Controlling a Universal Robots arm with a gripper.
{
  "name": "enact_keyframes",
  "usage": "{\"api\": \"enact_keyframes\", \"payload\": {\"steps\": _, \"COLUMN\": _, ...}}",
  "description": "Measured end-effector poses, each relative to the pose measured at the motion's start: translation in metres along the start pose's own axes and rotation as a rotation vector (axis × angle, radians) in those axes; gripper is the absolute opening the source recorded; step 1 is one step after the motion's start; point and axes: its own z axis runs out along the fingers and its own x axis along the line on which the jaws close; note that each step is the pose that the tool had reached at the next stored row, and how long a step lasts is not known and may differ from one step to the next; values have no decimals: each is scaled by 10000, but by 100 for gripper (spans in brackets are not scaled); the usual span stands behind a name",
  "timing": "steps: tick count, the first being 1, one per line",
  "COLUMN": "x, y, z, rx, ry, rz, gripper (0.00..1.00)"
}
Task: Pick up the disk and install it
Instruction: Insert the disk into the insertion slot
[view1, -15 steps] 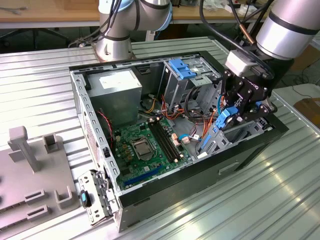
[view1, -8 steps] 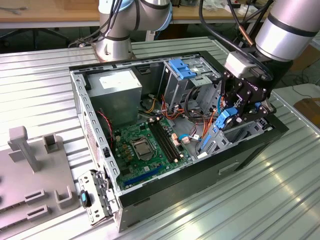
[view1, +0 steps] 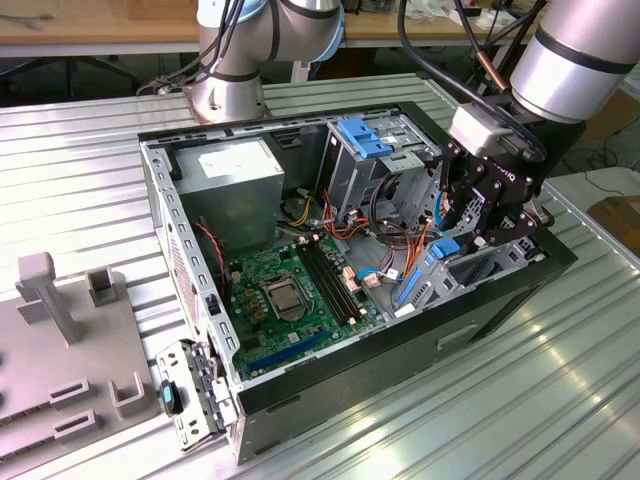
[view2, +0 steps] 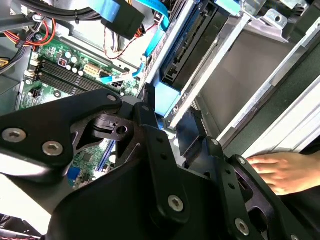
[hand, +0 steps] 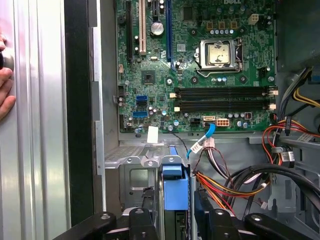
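A ribbed metal bench (view1: 90, 160) carries an open computer case (view1: 400, 350), which lies on its side so that its inside faces upward and can be reached from above. The robot arm (view1: 580, 50) reaches down over the end of the case at the exterior view's right, where the drive bay stands. Inside the case, the green motherboard (view1: 290, 290) covers the floor and a grey power-supply box (view1: 235, 185) fills the far corner. A silver cage with a blue latch (view1: 375, 150) stands beside that box, well apart from the work. The black pincer (view1: 480, 220) hangs just over the bay wall. In both wrist views the pincer (hand: 175, 200) (view2: 170, 107) is part open, and by the look of it has yet to clamp the disk (hand: 176, 187) (view2: 192, 47) by its two broad faces. The disk stands on edge, its blue bracket uppermost, between the bay's metal rails; judged from this, it stands upright by itself, lines up with the narrow slot and is partly seated. A person's hand (view2: 280, 170) (hand: 5, 95) rests outside the case wall, perhaps to steady it. Bundled cables (hand: 225, 180) lie just beside the bay, clear of the slot.
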Motion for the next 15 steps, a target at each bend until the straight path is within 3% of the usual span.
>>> {"api": "enact_keyframes", "payload": {"steps": 7, "x": 0, "y": 0, "z": 0, "rx": 0, "ry": 8, "rz": 1, "gripper": 43}}
{"api": "enact_keyframes", "payload": {"steps": 11, "x": 0, "y": -1, "z": 0, "rx": 0, "ry": 9, "rz": 0, "gripper": 18}}
{"api": "enact_keyframes", "payload": {"steps": 12, "x": 0, "y": 0, "z": 1, "rx": 0, "ry": 9, "rz": 0, "gripper": 18}}
{"api": "enact_keyframes", "payload": {"steps": 13, "x": 0, "y": 0, "z": 2, "rx": 0, "ry": 9, "rz": 0, "gripper": 11}}
{"api": "enact_keyframes", "payload": {"steps": 15, "x": 1, "y": 0, "z": 3, "rx": 0, "ry": 7, "rz": 1, "gripper": 11}}
